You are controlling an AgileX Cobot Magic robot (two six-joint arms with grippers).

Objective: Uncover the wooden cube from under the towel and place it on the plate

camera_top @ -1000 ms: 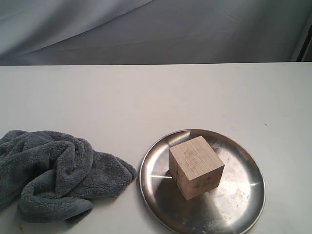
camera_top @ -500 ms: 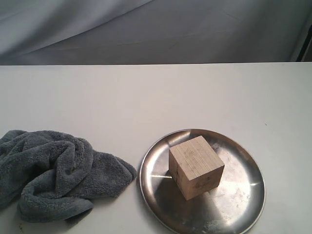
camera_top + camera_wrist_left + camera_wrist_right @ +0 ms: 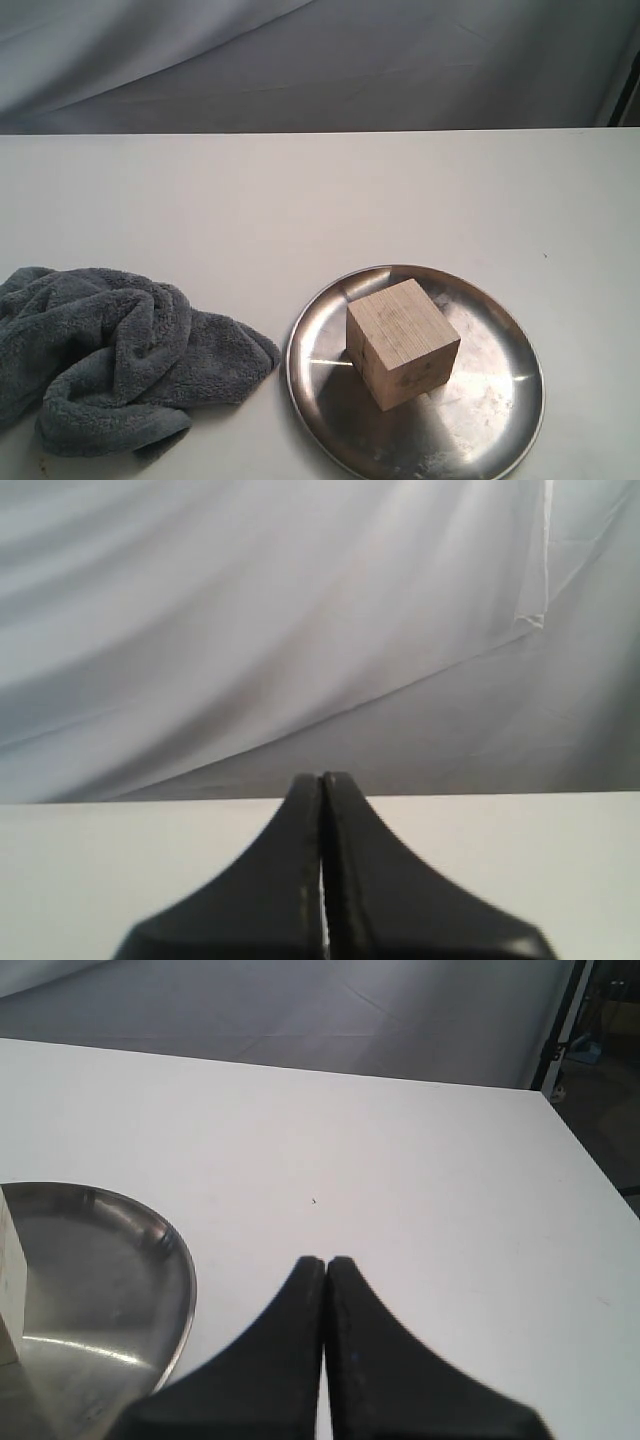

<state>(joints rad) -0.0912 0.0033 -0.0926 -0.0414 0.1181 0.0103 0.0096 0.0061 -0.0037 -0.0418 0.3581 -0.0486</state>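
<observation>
The wooden cube (image 3: 402, 342), pale with grain lines, stands uncovered on the shiny silver plate (image 3: 490, 400) at the front right of the white table. The dark grey towel (image 3: 110, 355) lies crumpled at the front left, apart from the plate. Neither gripper shows in the exterior view. In the left wrist view my left gripper (image 3: 322, 778) is shut on nothing, above bare table. In the right wrist view my right gripper (image 3: 326, 1261) is shut and empty, beside the plate (image 3: 150, 1290), with an edge of the cube (image 3: 10, 1280) showing.
A grey cloth backdrop (image 3: 320, 60) hangs behind the table's far edge. The table's right edge (image 3: 590, 1160) and a dark stand beyond it show in the right wrist view.
</observation>
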